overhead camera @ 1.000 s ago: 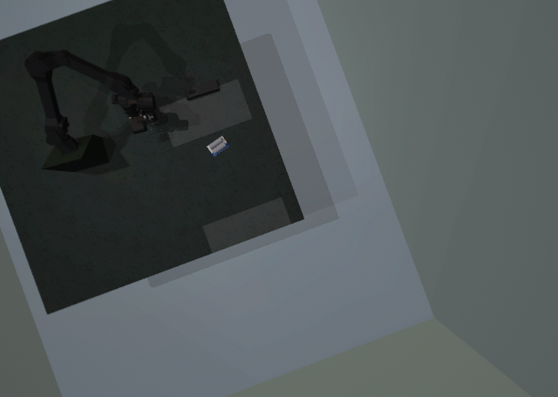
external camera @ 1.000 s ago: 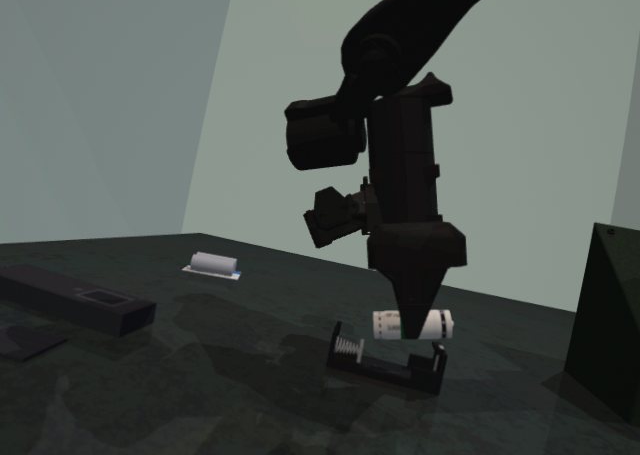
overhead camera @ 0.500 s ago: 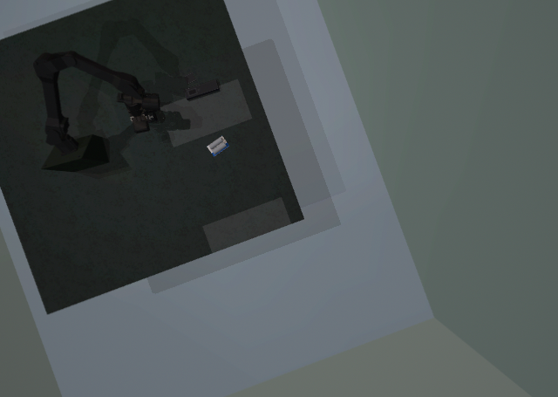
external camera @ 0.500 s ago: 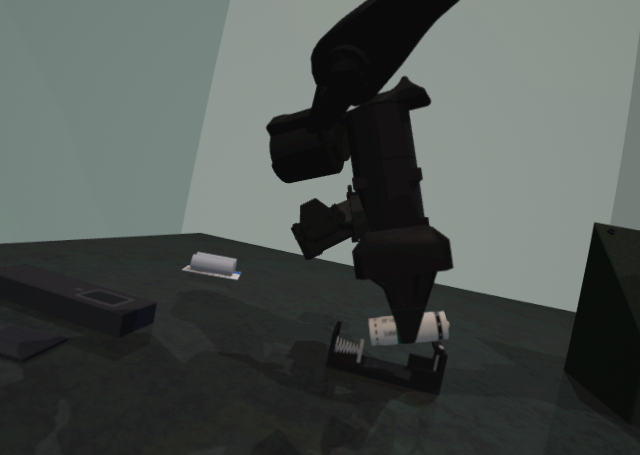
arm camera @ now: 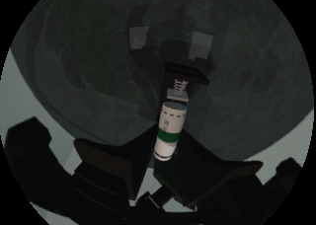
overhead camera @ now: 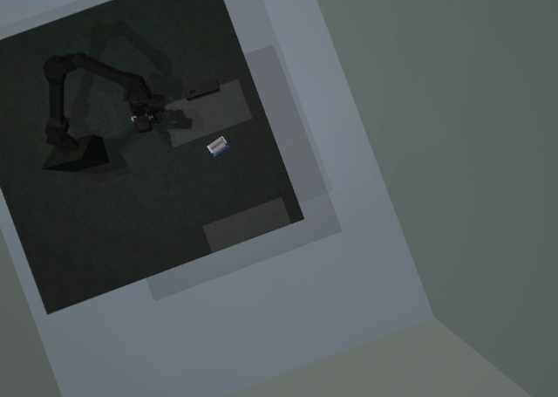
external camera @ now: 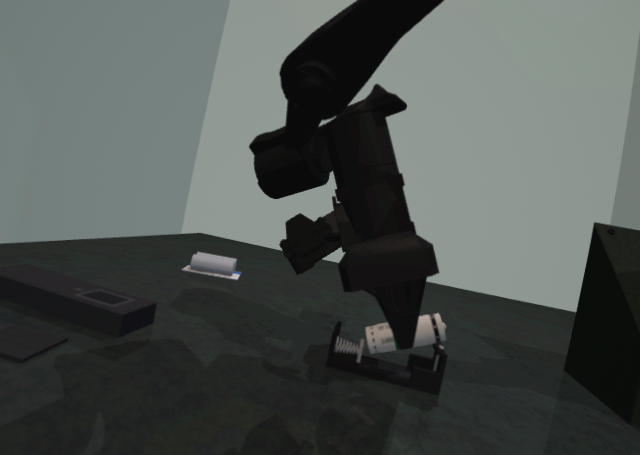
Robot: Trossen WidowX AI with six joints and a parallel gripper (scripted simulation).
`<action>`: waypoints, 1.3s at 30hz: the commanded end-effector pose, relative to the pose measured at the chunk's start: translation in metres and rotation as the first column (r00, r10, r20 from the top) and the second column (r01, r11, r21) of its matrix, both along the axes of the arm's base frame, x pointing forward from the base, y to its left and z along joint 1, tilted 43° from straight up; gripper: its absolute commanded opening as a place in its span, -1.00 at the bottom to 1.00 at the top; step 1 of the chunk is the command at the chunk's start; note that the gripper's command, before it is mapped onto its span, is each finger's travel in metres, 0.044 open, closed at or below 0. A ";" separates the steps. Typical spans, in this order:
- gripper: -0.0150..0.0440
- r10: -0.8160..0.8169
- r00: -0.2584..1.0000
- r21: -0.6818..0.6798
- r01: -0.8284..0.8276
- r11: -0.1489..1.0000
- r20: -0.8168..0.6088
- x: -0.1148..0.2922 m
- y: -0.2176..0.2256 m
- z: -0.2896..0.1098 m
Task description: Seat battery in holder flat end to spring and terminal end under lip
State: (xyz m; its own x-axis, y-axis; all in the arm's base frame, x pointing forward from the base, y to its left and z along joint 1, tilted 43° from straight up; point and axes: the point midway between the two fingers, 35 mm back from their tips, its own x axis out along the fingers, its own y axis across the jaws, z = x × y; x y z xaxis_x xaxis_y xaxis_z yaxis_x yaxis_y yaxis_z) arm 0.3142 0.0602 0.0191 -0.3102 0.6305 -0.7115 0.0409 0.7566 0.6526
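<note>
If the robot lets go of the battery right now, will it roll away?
Probably not far. The battery is a round cylinder, so it rolls easily, but it hangs tilted just over the holder, likely dropping between its walls. It looks stiff; the gripper grips it without bending it.

arm (overhead camera: 90, 68): black, bends up from its base near the left edge of the surface (overhead camera: 135, 230), reaches toward the middle
end effector (overhead camera: 145, 121): pretty murky, pointing down, jaws too dark to make out
white cylinder (overhead camera: 217, 146): lying on a little blue-edged card, well apart from the arm, toward the right edge
dark bar (overhead camera: 202, 87): flat, right of the middle
grey patch (overhead camera: 248, 223): at the near right corner
</note>
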 end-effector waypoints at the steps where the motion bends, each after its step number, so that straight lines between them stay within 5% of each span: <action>1: -0.21 0.023 1.000 0.000 -0.023 1.000 -0.020 0.002 0.001 -0.004; 39: -0.21 0.069 0.995 0.011 -0.068 0.998 -0.067 0.018 0.004 -0.008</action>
State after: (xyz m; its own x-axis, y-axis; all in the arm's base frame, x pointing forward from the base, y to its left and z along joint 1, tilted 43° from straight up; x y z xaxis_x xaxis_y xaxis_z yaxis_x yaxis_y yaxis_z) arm 0.3285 0.0644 0.0144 -0.3995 0.6149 -0.6800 0.0396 0.7526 0.6573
